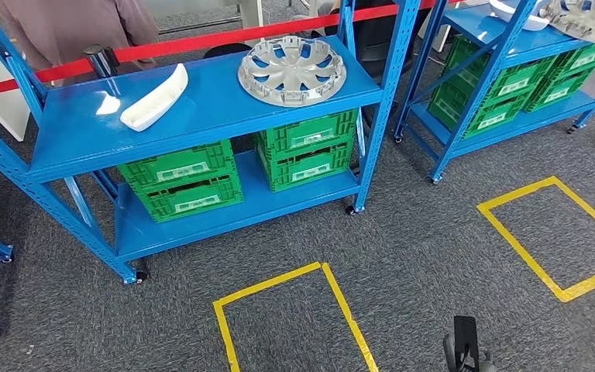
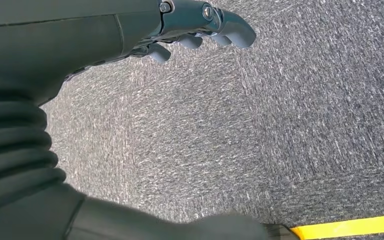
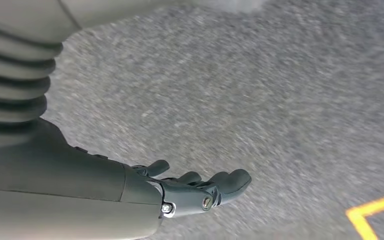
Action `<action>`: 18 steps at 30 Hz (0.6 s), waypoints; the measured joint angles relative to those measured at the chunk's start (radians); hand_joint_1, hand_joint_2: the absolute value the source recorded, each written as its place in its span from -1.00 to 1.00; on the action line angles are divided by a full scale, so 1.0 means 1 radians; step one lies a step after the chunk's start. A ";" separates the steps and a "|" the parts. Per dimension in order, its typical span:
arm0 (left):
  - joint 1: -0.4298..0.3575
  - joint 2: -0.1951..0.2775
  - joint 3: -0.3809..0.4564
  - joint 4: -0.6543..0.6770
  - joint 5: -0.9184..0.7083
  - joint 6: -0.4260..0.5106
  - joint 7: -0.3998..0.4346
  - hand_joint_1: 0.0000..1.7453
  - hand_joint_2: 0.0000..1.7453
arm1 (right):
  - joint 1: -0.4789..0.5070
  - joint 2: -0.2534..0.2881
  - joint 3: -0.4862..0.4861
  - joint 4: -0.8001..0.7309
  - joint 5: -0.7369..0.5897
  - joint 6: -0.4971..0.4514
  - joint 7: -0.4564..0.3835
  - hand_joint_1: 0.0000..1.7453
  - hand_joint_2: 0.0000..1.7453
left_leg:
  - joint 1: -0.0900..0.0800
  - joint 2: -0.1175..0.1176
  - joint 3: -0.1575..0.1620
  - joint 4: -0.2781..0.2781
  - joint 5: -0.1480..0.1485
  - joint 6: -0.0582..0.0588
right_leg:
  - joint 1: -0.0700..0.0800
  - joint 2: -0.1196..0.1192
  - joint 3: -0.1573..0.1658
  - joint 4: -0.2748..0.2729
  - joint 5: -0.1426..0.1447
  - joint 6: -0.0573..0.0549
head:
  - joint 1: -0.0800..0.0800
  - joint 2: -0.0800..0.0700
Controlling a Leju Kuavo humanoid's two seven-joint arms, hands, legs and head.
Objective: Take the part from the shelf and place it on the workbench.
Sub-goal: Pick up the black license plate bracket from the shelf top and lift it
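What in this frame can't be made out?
- Person behind the near shelf: cut off by the head view's top edge.
- Crate labels: too small to read.
- Second hubcap, far shelf: cut off at the top edge.
- Carpet, right wrist view: blurred.

blue shelf (image 1: 85,143), white part (image 1: 155,97), hubcap (image 1: 292,70)

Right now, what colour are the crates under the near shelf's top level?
Green crates with pale labels, clearest in the head view.
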 joint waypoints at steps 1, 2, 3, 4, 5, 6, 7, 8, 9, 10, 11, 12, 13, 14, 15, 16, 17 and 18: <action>0.000 0.000 0.000 0.001 0.000 0.000 0.000 -1.00 -1.00 | -0.008 -0.003 0.000 0.000 0.003 -0.006 -0.013 -1.00 1.00 | 0.000 0.000 0.000 0.000 0.000 0.000 | 0.000 0.000 0.000 0.000 0.000 0.000 | 0.000 0.000; 0.000 0.000 0.000 0.001 0.000 0.000 0.000 -1.00 -1.00 | -0.016 -0.006 0.000 0.000 0.004 -0.011 -0.028 -1.00 1.00 | 0.000 0.000 0.000 0.000 0.000 0.000 | 0.000 0.000 0.000 0.000 0.000 0.000 | 0.000 0.000; 0.000 0.000 0.001 0.002 0.000 0.000 0.000 -1.00 -1.00 | -0.024 -0.008 0.000 -0.001 0.005 -0.015 -0.042 -1.00 1.00 | 0.000 0.000 0.000 0.000 0.000 0.000 | 0.000 0.000 0.000 0.000 0.000 0.000 | 0.000 0.000; 0.000 0.000 0.001 0.002 -0.001 0.000 0.000 -1.00 -1.00 | -0.033 -0.010 0.000 -0.001 0.005 -0.017 -0.054 -1.00 1.00 | 0.000 0.000 0.000 0.000 0.000 0.000 | 0.000 0.000 0.000 0.000 0.000 0.000 | 0.000 0.000; 0.000 0.000 0.002 0.003 -0.002 0.000 -0.001 -1.00 -1.00 | -0.040 -0.013 0.000 -0.002 0.004 -0.020 -0.065 -1.00 1.00 | 0.000 0.000 0.000 0.000 0.000 0.000 | 0.000 0.000 0.000 0.000 0.000 0.000 | 0.000 0.000; 0.000 0.000 0.002 0.004 -0.005 0.000 -0.001 -1.00 -1.00 | -0.047 -0.015 0.000 -0.003 0.002 -0.022 -0.079 -1.00 1.00 | 0.000 0.000 0.000 0.000 0.000 0.000 | 0.000 0.000 0.000 0.000 0.000 0.000 | 0.000 0.000; 0.000 0.000 0.003 0.004 -0.007 0.000 -0.001 -1.00 -1.00 | -0.053 -0.017 0.000 -0.005 0.000 -0.024 -0.095 -1.00 1.00 | 0.000 0.000 0.000 0.000 0.000 0.000 | 0.000 0.000 0.001 0.000 0.000 0.000 | 0.000 0.000; 0.000 0.000 0.003 0.004 -0.010 0.000 -0.001 -1.00 -1.00 | -0.060 -0.019 0.000 -0.008 -0.002 -0.025 -0.111 -1.00 1.00 | 0.000 0.000 0.000 0.000 0.000 0.000 | 0.000 0.000 0.001 0.000 0.000 0.000 | 0.000 0.000; -0.001 0.000 0.003 0.005 -0.013 0.000 -0.001 -1.00 -1.00 | -0.066 -0.022 0.000 -0.011 -0.005 -0.026 -0.124 -1.00 1.00 | 0.000 0.000 0.000 0.000 0.000 0.000 | 0.000 0.000 0.001 0.000 0.000 0.000 | 0.000 0.000; -0.001 0.000 0.003 0.005 -0.015 0.000 -0.001 -1.00 -1.00 | -0.072 -0.024 0.000 -0.013 -0.007 -0.027 -0.133 -1.00 1.00 | 0.000 0.000 0.001 0.000 0.000 0.000 | 0.000 0.000 0.001 0.000 0.000 0.000 | 0.000 0.000; -0.002 0.001 0.003 0.005 -0.016 0.000 -0.001 -1.00 -1.00 | -0.078 -0.026 0.000 -0.015 -0.009 -0.027 -0.136 -1.00 1.00 | 0.000 0.000 0.001 0.000 0.000 0.000 | 0.000 0.000 0.001 0.000 0.000 0.000 | 0.000 0.000; -0.002 0.001 0.003 0.005 -0.016 0.000 -0.001 -1.00 -1.00 | -0.082 -0.029 0.000 -0.017 -0.010 -0.027 -0.137 -1.00 1.00 | 0.000 0.000 0.001 0.000 0.000 0.000 | 0.000 0.000 0.001 0.000 0.000 0.000 | 0.000 0.000; -0.002 0.001 0.003 0.006 -0.016 0.000 -0.001 -1.00 -1.00 | -0.085 -0.030 0.000 -0.018 -0.010 -0.027 -0.139 -1.00 1.00 | 0.000 0.000 0.001 0.000 0.000 0.000 | 0.000 0.000 0.001 0.000 0.000 0.000 | 0.000 0.000; -0.002 0.001 0.003 0.006 -0.016 0.000 -0.001 -1.00 -1.00 | -0.087 -0.031 0.000 -0.019 -0.011 -0.028 -0.144 -1.00 1.00 | 0.000 0.000 0.000 0.000 0.000 0.000 | 0.000 0.000 0.001 0.000 0.000 0.000 | 0.000 0.000; -0.002 0.001 0.003 0.006 -0.017 0.000 -0.001 -1.00 -1.00 | -0.089 -0.031 0.000 -0.021 -0.010 -0.030 -0.154 -1.00 1.00 | 0.000 0.000 0.000 0.000 0.000 0.000 | 0.000 0.000 0.001 0.000 0.000 0.000 | 0.000 0.000; -0.003 0.002 0.004 0.006 -0.017 0.000 -0.001 -1.00 -1.00 | -0.090 -0.031 0.000 -0.024 -0.010 -0.031 -0.171 -1.00 1.00 | 0.000 0.000 0.000 0.000 0.000 0.000 | 0.000 0.000 0.001 0.000 0.000 0.000 | 0.000 0.000; -0.003 0.002 0.005 0.006 -0.017 -0.001 0.000 -1.00 -1.00 | -0.094 -0.032 0.001 -0.029 -0.010 -0.031 -0.193 -1.00 1.00 | 0.000 0.000 0.000 0.000 0.000 0.000 | 0.000 0.000 0.001 0.000 0.000 0.000 | 0.000 0.000; -0.003 0.002 0.006 0.007 -0.018 -0.001 0.001 -1.00 -1.00 | -0.099 -0.034 0.003 -0.036 -0.009 -0.026 -0.216 -1.00 1.00 | 0.000 0.000 0.000 0.000 0.000 0.000 | 0.000 0.000 0.001 0.000 0.000 0.000 | 0.000 0.000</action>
